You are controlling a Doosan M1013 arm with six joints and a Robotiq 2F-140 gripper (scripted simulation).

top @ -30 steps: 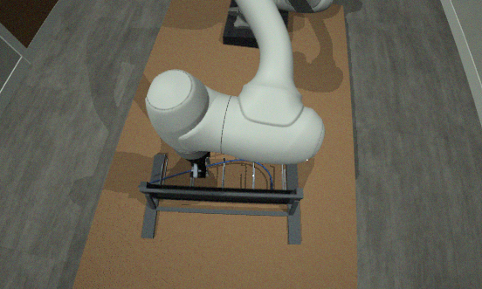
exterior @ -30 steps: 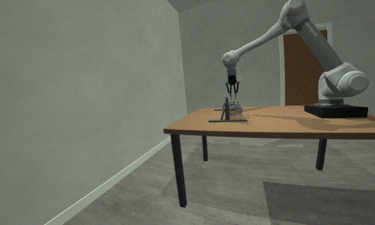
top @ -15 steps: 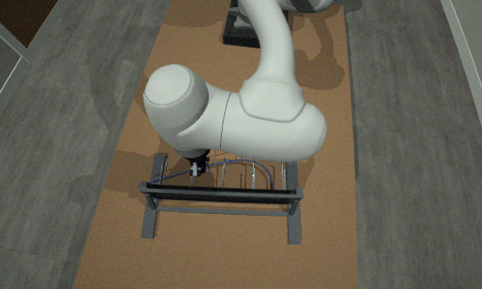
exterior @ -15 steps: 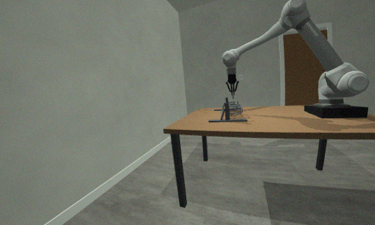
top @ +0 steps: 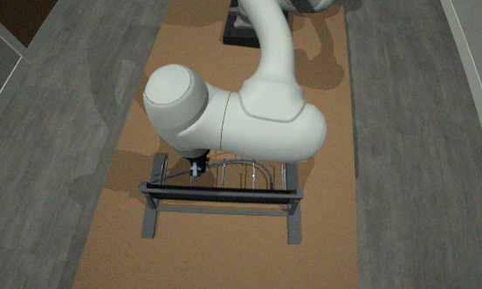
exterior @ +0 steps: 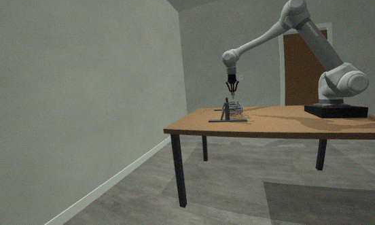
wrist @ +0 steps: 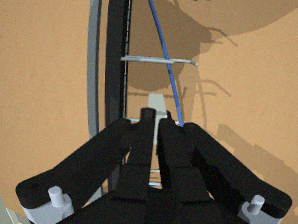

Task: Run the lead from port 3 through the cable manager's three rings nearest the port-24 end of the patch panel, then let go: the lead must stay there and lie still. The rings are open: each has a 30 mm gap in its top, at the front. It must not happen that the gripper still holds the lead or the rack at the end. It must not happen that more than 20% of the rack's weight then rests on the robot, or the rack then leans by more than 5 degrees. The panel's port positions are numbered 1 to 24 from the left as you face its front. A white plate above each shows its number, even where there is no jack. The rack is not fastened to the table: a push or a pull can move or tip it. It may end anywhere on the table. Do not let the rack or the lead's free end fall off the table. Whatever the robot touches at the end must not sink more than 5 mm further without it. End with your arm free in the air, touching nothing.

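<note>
The claw (top: 195, 172) (exterior: 233, 96) (wrist: 155, 105) is clenched with nothing grasped, its pale pads brought together and pointed downward above the cable manager's rings (top: 223, 172) (exterior: 234, 103) (wrist: 150, 59). The blue lead (top: 237, 161) (exterior: 241, 110) (wrist: 161, 35) is seen outside the pads; in the wrist view it is partly hidden by the black finger linkage. From overhead, it is laid in a curve along the ring side of the patch panel (top: 223, 194) (exterior: 227, 107) (wrist: 115, 75), and its straighter stretch is carried past the claw toward the port-24 end. One ring is crossed by the lead in the wrist view, but whether it is enclosed there cannot be told; its seating in all three target rings cannot be confirmed either.

The space beside the claw is bounded by the long panel and the rack (top: 149, 223) (exterior: 221, 121) (wrist: 93, 65), which is stood upright on its feet on the worktop (top: 218, 258) (exterior: 272, 126) (wrist: 45, 75). Further rings are spaced along the panel. Part of the scene is covered from overhead by the white arm (top: 271, 131) (exterior: 261, 41), whose black base block (top: 240, 37) (exterior: 336, 113) is set well apart from the rack. A brown door (exterior: 306, 68) is seen behind the arm
</note>
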